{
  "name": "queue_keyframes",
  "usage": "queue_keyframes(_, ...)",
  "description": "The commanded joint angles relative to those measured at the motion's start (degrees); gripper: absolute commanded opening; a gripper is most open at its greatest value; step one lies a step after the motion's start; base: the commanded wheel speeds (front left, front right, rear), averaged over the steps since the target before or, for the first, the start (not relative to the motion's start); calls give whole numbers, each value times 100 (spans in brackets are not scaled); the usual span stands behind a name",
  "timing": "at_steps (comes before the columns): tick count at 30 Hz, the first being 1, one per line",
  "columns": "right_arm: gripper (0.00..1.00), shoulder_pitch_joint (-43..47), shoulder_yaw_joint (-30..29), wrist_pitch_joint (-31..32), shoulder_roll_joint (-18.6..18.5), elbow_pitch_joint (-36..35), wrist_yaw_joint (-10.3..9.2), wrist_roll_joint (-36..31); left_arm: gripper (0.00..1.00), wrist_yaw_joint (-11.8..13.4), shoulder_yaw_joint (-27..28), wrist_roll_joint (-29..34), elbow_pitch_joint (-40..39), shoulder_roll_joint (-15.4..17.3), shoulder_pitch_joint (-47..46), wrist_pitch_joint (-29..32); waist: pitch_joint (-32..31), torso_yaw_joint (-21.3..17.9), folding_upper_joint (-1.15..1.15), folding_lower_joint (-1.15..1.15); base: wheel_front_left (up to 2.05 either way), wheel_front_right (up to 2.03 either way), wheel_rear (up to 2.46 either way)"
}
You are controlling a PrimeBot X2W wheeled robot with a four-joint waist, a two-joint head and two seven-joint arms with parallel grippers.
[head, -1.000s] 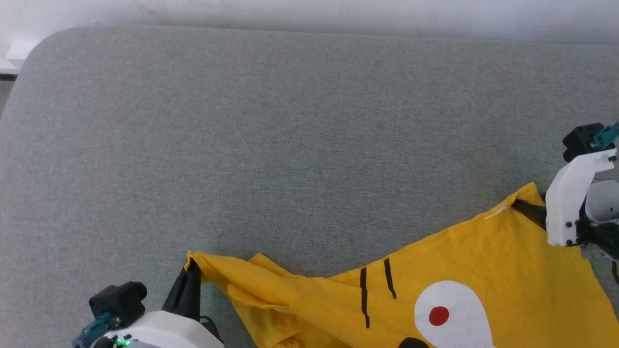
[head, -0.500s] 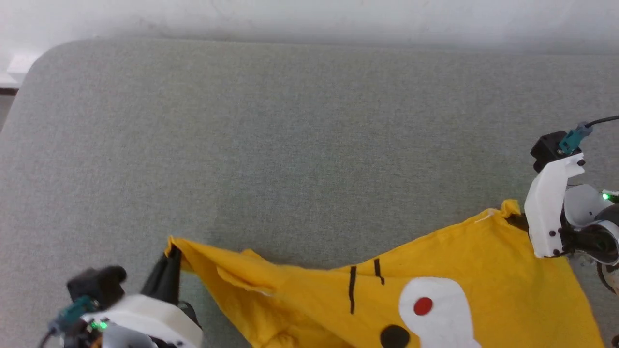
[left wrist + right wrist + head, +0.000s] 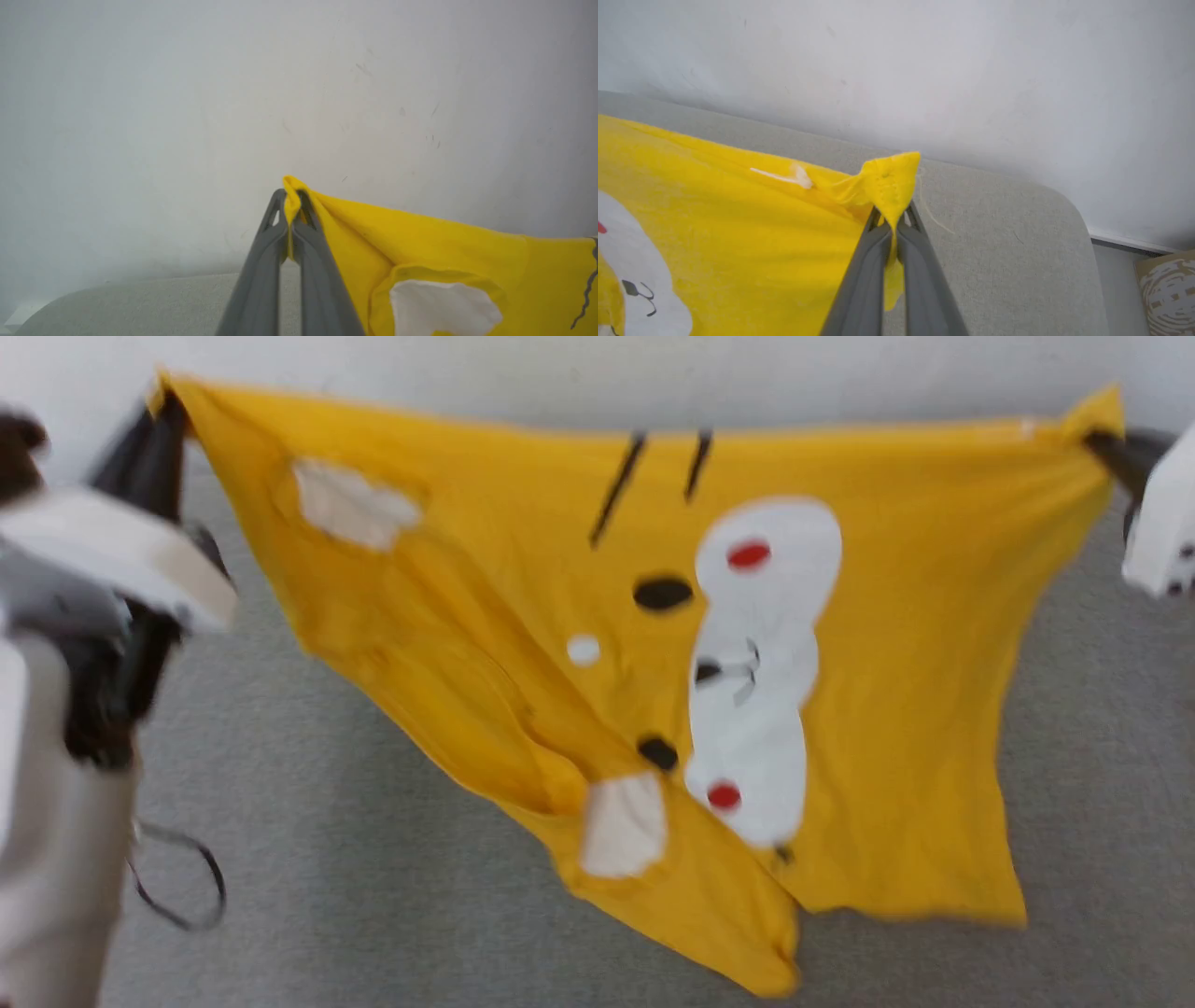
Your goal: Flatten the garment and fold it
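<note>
The yellow garment (image 3: 523, 616) hangs stretched between my two grippers above the grey surface, its print of white patches, red dots and black stripes facing the head camera. My left gripper (image 3: 168, 415) is shut on its upper left corner, and the left wrist view shows that pinched corner of the garment (image 3: 420, 252) in the left gripper (image 3: 292, 205). At the upper right my right gripper (image 3: 1102, 443) is shut on the other corner, with the garment (image 3: 738, 210) bunched in the right gripper (image 3: 892, 219). The lower part hangs in folds toward a point.
A grey padded surface (image 3: 373, 896) lies under the hanging cloth, with a white wall (image 3: 233, 93) behind it. A thin dark cable loop (image 3: 182, 877) dangles by my left arm. Beyond the surface's rounded right corner stands a patterned box (image 3: 1167, 289).
Both grippers have risen with the corners, lifting the garment off the surface so it now hangs spread in the air. The head view has also shifted and is blurred.
</note>
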Motion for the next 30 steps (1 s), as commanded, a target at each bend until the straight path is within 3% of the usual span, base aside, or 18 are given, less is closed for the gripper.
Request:
queue_keyframes(1, 0, -251, -3, -177, 98, 128, -5, -56, 0, -81, -27, 76, 268, 73, -386, -14, 167, -339, 0, 0, 0, 0, 0)
queue_keyframes(7, 0, -1552, 48, -1530, 382, 871, -5, -402, 0, -302, -178, 496, 1666, 186, -2297, -433, 496, -644, 0, 0, 0, 0, 0)
queue_keyframes(16, 0, -3183, 202, -3322, 302, 1715, -5, -610, 0, -438, -210, 775, 2989, 64, -4533, -1379, 957, -650, 0, 0, 0, 0, 0)
queue_keyframes(22, 0, -3649, 635, -3792, 317, 2259, -5, -524, 0, -579, -370, 863, 3725, -57, -5078, -1681, 1235, -554, 0, 0, 0, 0, 0)
queue_keyframes(30, 0, -3568, 1533, -4054, 548, 2930, -5, -192, 0, -804, -420, 634, 4683, -320, -4791, -2013, 1534, -455, 0, 0, 0, 0, 0)
